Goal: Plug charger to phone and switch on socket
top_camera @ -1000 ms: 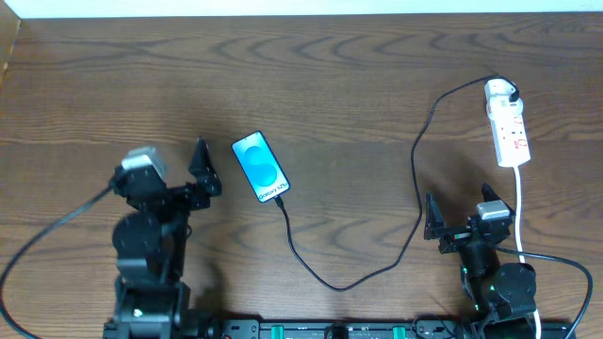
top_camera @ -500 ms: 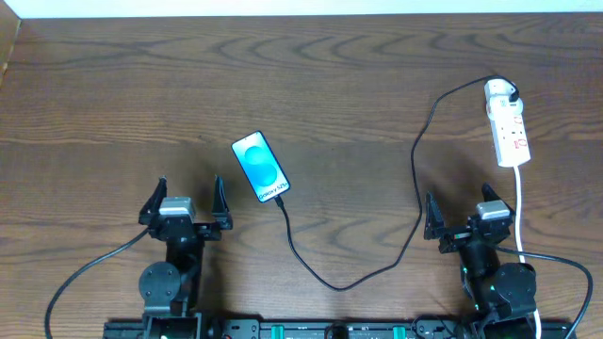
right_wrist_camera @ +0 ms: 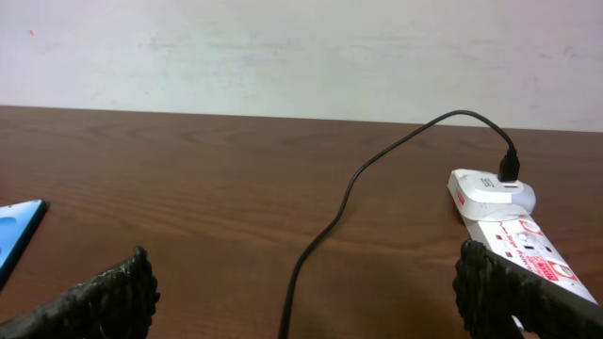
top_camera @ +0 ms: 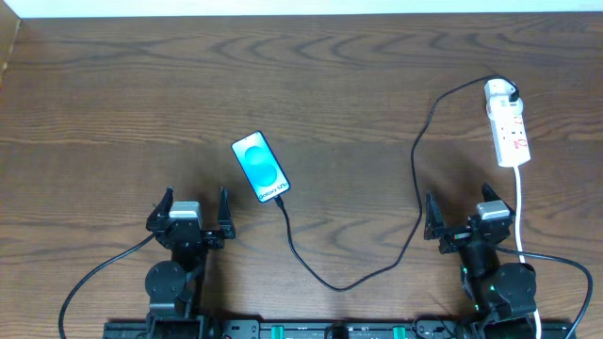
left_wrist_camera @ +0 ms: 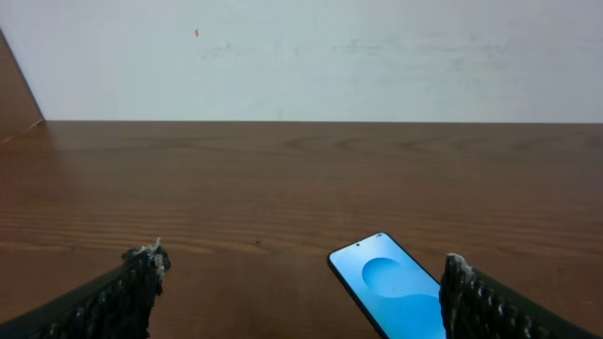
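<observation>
a: logging left gripper (top_camera: 195, 198) back from beside phone (top_camera: 260, 166), parked at near edge, jaws wide apart, empty; ditto right gripper (right_wrist_camera: 303, 278).
b: noting charger (top_camera: 415, 169) tip at phone's lower end (seems seated), socket (top_camera: 509, 132) far right, switch unreadable. reads as wrap-up.
</observation>
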